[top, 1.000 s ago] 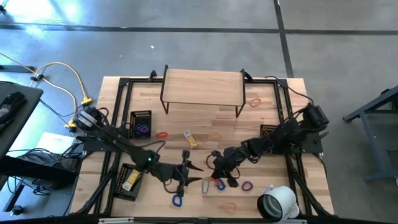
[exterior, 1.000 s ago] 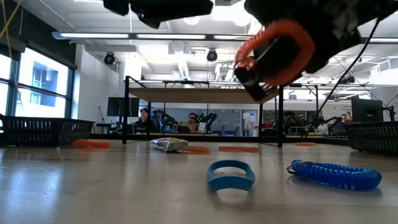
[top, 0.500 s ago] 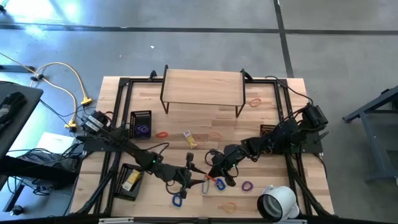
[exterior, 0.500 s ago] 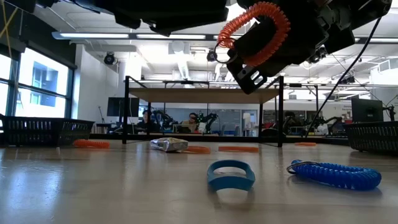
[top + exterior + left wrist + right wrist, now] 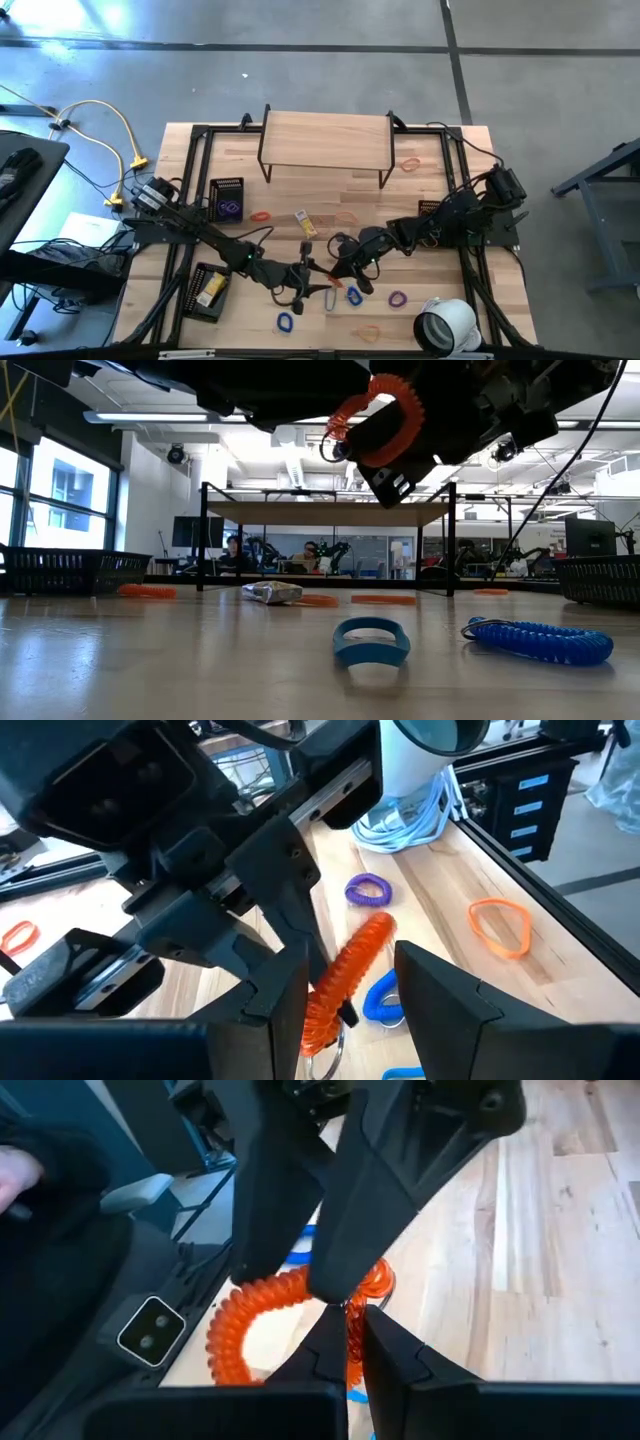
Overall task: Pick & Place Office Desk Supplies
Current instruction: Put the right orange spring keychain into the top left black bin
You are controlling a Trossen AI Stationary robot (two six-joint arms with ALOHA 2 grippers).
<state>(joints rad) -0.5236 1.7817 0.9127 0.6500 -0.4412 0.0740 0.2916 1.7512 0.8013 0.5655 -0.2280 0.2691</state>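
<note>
My right gripper (image 5: 346, 268) is shut on an orange-red coiled loop (image 5: 385, 418), held up over the table's middle. My left gripper (image 5: 306, 276) is open right beside it. In the left wrist view its fingers (image 5: 280, 1010) stand on either side of the coil (image 5: 350, 975); whether they touch it I cannot tell. On the table lie a blue band (image 5: 371, 640), a blue coil (image 5: 540, 641), a purple coiled loop (image 5: 368, 890), thin orange bands (image 5: 500, 925) and a yellow-and-white packet (image 5: 305, 223). My right gripper pinches the orange coil between its two fingers (image 5: 390, 1355), on one side of the loop (image 5: 352, 1308). The loop is lifted clear of the table, and the rest of it (image 5: 245, 1325) curves away to one side of the fingers.
A wooden shelf (image 5: 325, 140) stands at the far side. Black mesh baskets sit at the left (image 5: 228, 198), near left (image 5: 208, 290) and right (image 5: 432, 210). A large white tub lies at the near right. A blue loop (image 5: 285, 321) lies near the front edge.
My right gripper has raised the orange coil higher and carried it toward the table's left. My left gripper has barely moved; its open fingers now stand around the coil. The things on the table have stayed in place.
</note>
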